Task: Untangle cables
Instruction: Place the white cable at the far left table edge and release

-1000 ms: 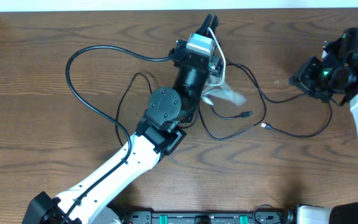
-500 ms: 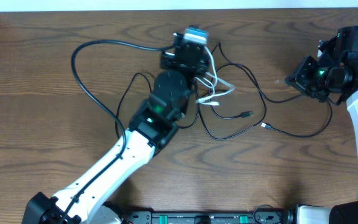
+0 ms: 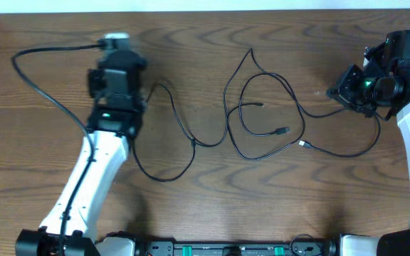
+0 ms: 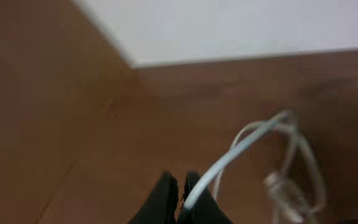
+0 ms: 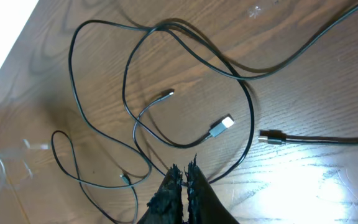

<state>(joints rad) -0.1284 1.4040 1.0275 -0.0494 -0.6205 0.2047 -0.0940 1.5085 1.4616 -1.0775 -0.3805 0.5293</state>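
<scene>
In the left wrist view my left gripper (image 4: 180, 186) is shut on the white cable (image 4: 247, 142), which hangs blurred with its coil and plug to the right. From overhead the left gripper (image 3: 117, 44) is at the far left and the white cable is hidden under it. The black cables (image 3: 262, 117) lie in loose overlapping loops mid-table, with small plugs (image 3: 283, 131) among them. One thin black cable (image 3: 164, 176) trails off to the left. My right gripper (image 5: 184, 171) is shut and empty, and overhead it (image 3: 347, 101) sits at the right.
A thick black arm wire (image 3: 41, 80) loops out to the left of the left arm. The wooden table (image 3: 262, 206) ends at a white strip (image 3: 191, 6) along the far side. Another plug (image 5: 272, 138) lies close to the right gripper.
The left arm has swung from the middle tangle to the far left, carrying the white cable out of the black loops. The right arm has barely moved.
</scene>
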